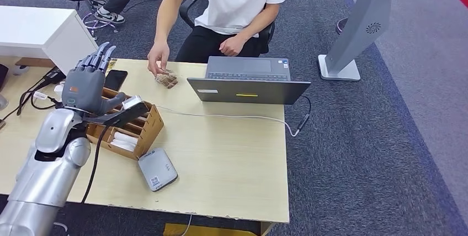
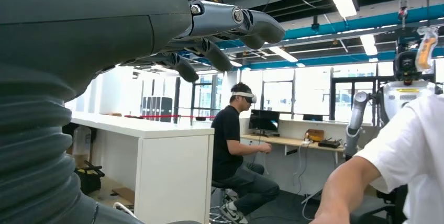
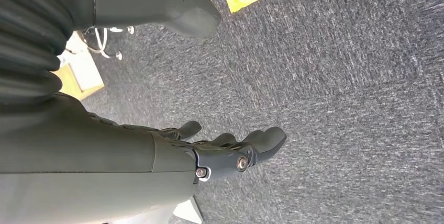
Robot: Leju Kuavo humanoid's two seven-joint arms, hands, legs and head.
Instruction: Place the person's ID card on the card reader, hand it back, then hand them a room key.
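Hovering left hand (image 1: 85, 84) (open) over one wooden box (image 1: 144, 131), one card reader (image 1: 158, 169).

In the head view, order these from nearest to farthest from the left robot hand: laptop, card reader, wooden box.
Measured from the left robot hand:
1. Wooden box, right beside it, just right.
2. Card reader, table's near edge.
3. Laptop, far right, before the person.
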